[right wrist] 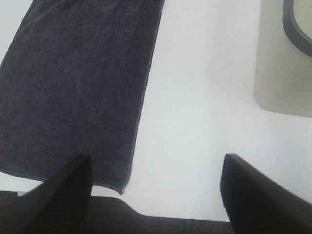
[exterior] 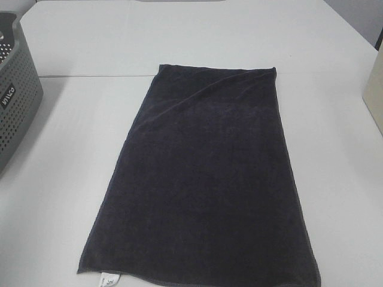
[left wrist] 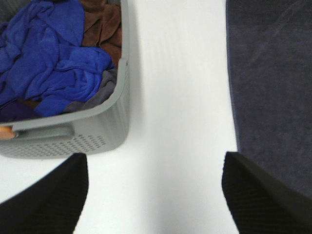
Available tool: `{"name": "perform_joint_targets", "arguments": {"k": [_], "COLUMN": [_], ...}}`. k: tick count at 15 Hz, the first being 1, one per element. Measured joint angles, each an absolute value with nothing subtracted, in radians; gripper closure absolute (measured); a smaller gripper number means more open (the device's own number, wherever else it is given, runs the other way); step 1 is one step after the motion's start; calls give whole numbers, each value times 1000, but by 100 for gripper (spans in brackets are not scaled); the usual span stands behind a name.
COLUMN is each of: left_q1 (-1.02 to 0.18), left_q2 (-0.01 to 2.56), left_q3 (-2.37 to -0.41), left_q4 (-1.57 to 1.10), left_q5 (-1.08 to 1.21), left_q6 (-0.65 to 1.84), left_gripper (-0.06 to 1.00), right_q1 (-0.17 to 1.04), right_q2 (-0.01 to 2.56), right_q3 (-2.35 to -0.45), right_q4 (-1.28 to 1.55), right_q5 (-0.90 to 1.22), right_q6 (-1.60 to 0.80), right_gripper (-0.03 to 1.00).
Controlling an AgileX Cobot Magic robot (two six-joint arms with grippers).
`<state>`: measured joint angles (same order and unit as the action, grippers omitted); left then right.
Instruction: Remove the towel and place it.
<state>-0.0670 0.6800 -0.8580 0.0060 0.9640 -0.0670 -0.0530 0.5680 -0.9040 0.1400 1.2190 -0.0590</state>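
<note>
Already the towel [exterior: 203, 179] lies spread flat on the white table [exterior: 335, 191], well clear of the grey basket [exterior: 15, 101], with its small white tag [exterior: 109, 279] at the near corner on the basket's side. Judging from that, the removing and the placing look done, or nearly so.

Neither arm shows in the high view. The left gripper [left wrist: 156, 195] hangs over bare table between the basket and the towel's long edge, its fingers [left wrist: 48, 200] spread wide and holding nothing. In its wrist view the basket holds a heap of blue cloth [left wrist: 48, 58] and some brown cloth [left wrist: 103, 27]. The right gripper [right wrist: 156, 195] hangs on the far side of the towel from the basket, also spread wide and empty, over bare table between the towel's hem and a beige container [right wrist: 282, 68].

The step in hand seems to be the finish: both grippers off the cloth. If anything is called for next, it is probably small, such as flattening the slight fold at the towel's far end, or simply pulling the arms back without brushing the hems.
</note>
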Motion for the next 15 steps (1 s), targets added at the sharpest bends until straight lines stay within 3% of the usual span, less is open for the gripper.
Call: {"name": "perform_joint_targets", "arguments": {"k": [8, 15], "left_q1": [-67, -67], "left_q2": [17, -7], "left_q3": [-554, -520], "left_q4": [49, -14], "left_q5": [1032, 1076], "left_q6": [-67, 20], "left_gripper": [23, 23], "right_q1": [-53, -53], "right_q2": [23, -5], "right_q3": [-568, -458], "right_q4": [134, 202], "right_q5": [1221, 1129], "right_q6": [-118, -192], "right_gripper": [26, 26]}}
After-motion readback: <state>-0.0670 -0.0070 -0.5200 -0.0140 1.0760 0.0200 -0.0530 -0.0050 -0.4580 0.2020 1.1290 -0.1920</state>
